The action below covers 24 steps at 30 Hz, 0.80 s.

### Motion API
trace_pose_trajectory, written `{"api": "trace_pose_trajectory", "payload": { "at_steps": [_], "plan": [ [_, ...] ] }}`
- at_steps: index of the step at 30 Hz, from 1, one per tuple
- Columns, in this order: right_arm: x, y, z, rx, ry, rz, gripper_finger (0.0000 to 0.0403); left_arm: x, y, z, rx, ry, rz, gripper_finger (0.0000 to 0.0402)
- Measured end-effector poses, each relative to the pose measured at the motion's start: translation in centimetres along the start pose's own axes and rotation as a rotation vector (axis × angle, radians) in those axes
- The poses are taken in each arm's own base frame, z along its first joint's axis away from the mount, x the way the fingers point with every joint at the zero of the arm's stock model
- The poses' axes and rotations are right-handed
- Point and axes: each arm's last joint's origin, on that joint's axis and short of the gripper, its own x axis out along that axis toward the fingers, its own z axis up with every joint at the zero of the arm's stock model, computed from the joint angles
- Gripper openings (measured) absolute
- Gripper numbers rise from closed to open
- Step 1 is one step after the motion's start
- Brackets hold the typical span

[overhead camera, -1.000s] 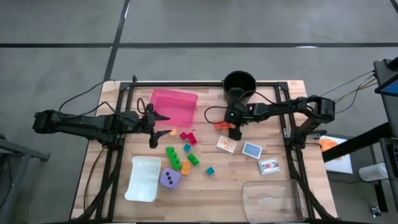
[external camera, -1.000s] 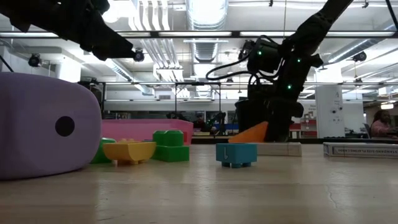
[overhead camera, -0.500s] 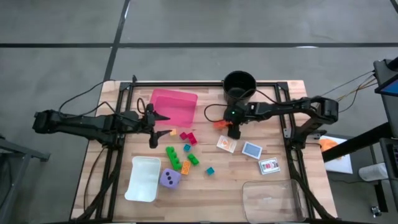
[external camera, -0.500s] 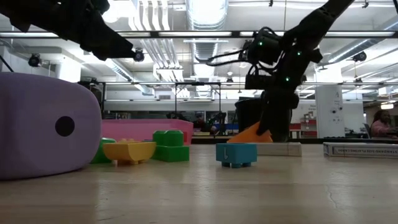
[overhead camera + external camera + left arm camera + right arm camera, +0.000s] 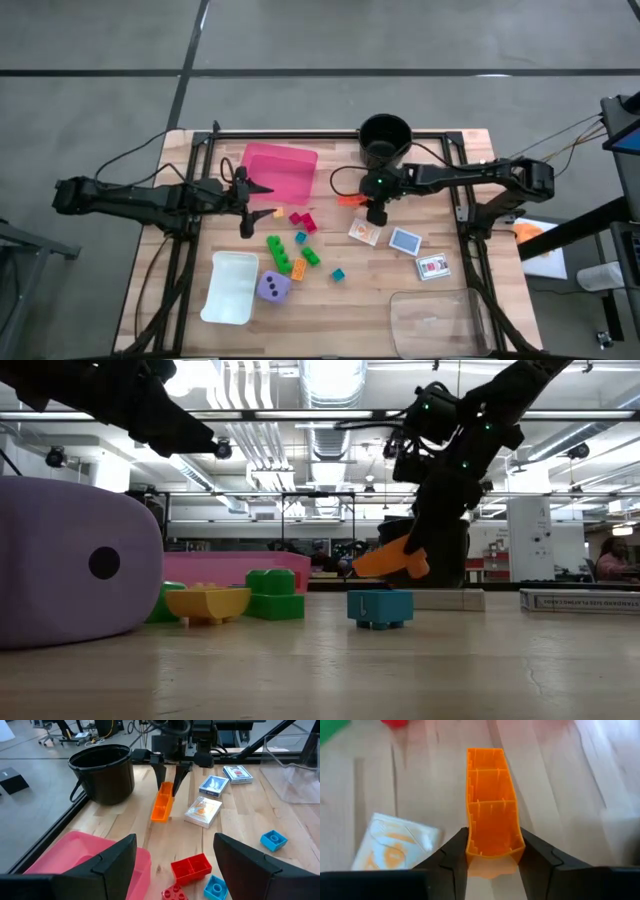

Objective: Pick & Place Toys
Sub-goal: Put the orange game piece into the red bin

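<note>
My right gripper (image 5: 492,862) is shut on a long orange brick (image 5: 490,805), which also shows in the high view (image 5: 350,199) left of the black pot's near side. My left gripper (image 5: 175,840) hovers open near the pink tray's near edge (image 5: 250,205), with nothing between its fingers. Loose on the table lie red bricks (image 5: 303,219), green bricks (image 5: 280,250), two teal bricks (image 5: 338,274), a purple die (image 5: 273,287) and three flat cards (image 5: 364,232), (image 5: 405,241), (image 5: 432,266). My right gripper pinches the orange brick's two long sides at one end (image 5: 492,851) between its two fingers (image 5: 455,852). The fingers slant down from the table's right and lie along the brick. The brick hangs clear of the table (image 5: 390,560), tilted, its free end toward the left arm.
The pink tray (image 5: 280,170) sits at the far left-centre and the black round pot (image 5: 385,135) at the far edge. A white container (image 5: 230,288) and a clear container (image 5: 440,320) stand along the near edge. Bare wood lies between the cards and the bricks.
My right gripper has risen and tipped toward level with the orange brick. The brick, whose lower end rested on the table a second ago, now hangs clear of it and has shifted slightly toward the left.
</note>
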Motion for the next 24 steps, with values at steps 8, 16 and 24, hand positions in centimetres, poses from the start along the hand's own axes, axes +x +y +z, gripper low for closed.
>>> {"api": "trace_pose_trajectory", "payload": {
  "at_steps": [8,16,24],
  "plan": [
    [0.0,1.4,1.3,-0.042,-0.132,0.044,0.0127,0.0,0.0,0.2,-0.001,-0.015,0.001,0.0267],
    [-0.6,2.6,3.5,-0.087,-0.368,0.104,0.0127,0.0,0.0,0.3,-0.008,-0.056,0.002,0.0267],
    [-0.1,2.9,5.5,-0.113,-0.609,0.119,0.0127,0.4,-0.1,-1.2,0.002,-0.189,0.006,0.0267]
  ]
}}
